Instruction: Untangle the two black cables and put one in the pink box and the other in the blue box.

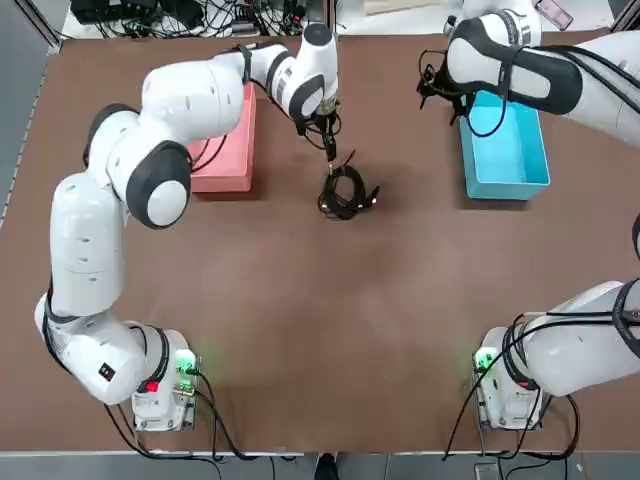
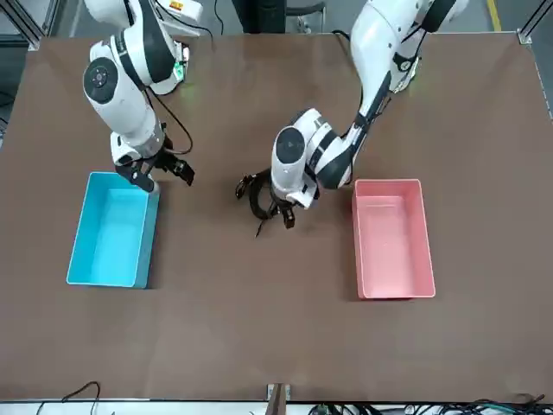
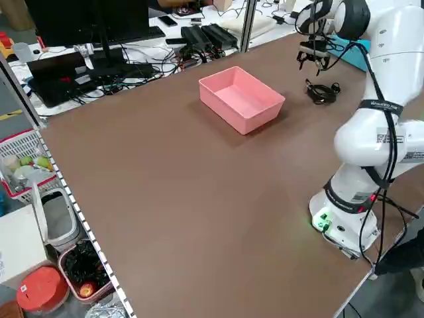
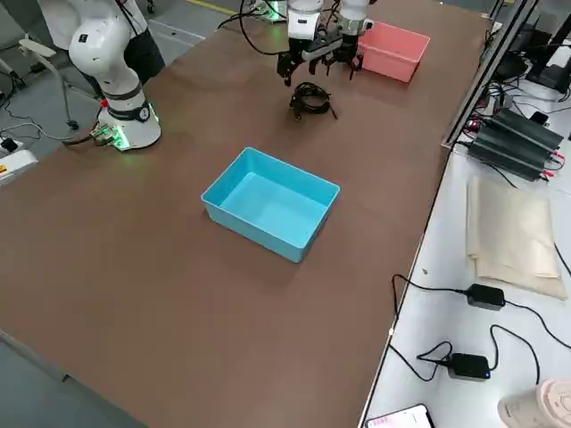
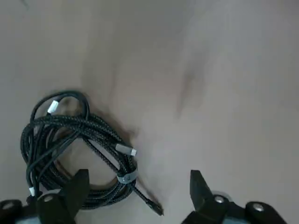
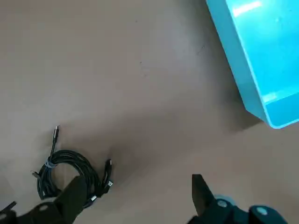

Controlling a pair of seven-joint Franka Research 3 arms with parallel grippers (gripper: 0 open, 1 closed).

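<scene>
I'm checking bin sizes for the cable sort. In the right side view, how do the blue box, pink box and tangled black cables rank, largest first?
1. Blue box, though it is nearer the camera
2. Pink box, partly hidden
3. Tangled black cables

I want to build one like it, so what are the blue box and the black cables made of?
The blue box looks like smooth, shiny plastic: light glints off its walls. The black cables seem to be rubbery or woven cord, since their surface looks speckled like braid; their plug tips look like metal.
</scene>
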